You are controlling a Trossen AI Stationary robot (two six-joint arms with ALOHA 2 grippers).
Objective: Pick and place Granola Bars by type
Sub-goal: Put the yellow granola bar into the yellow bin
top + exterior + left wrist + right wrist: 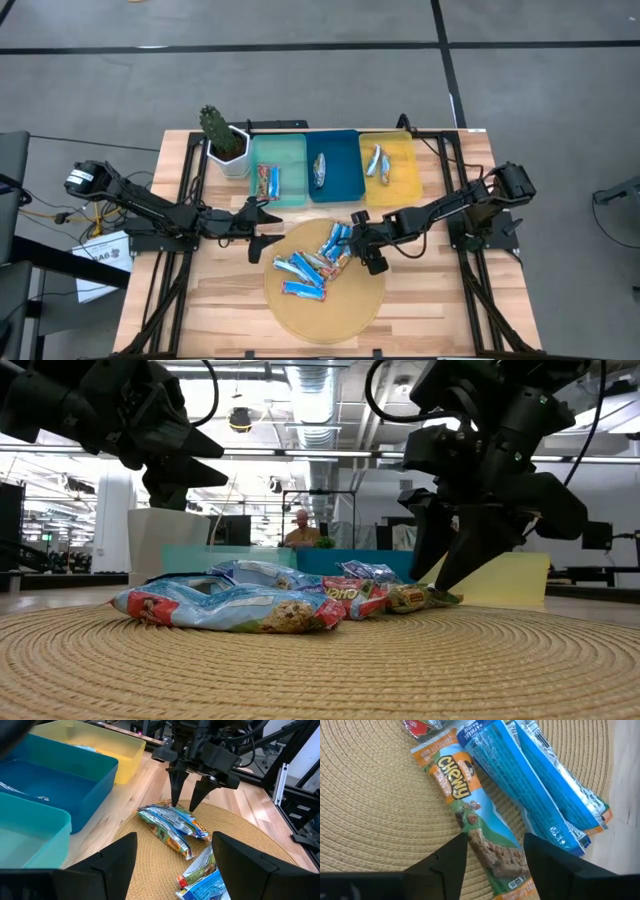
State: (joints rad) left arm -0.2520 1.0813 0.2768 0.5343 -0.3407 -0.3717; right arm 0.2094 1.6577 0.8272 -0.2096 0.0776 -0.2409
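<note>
Several granola bars (315, 262), mostly blue-white, lie in a loose pile on a round woven mat (330, 315). An orange-green bar (465, 805) lies at the pile's right side. My right gripper (495, 855) points steeply down over it, open, one finger on each side of the bar's near end. To the left of the mat, my left gripper (268, 228) hangs open above the table and holds nothing. Two bars lie in the teal tray, one bar (319, 168) in the blue tray, and two bars (378, 163) in the yellow tray. My right gripper comes from above, slanting from the table's right, with its fingers (451, 857) across the orange-green bar's end (492, 851). The bar lies flat on the mat. Whether the fingers touch the wrapper, I cannot tell.
The teal tray (290, 150), blue tray (342, 190) and yellow tray (405, 188) stand side by side along the far edge. A potted cactus (222, 140) stands left of them. Bare mat lies toward the near edge.
</note>
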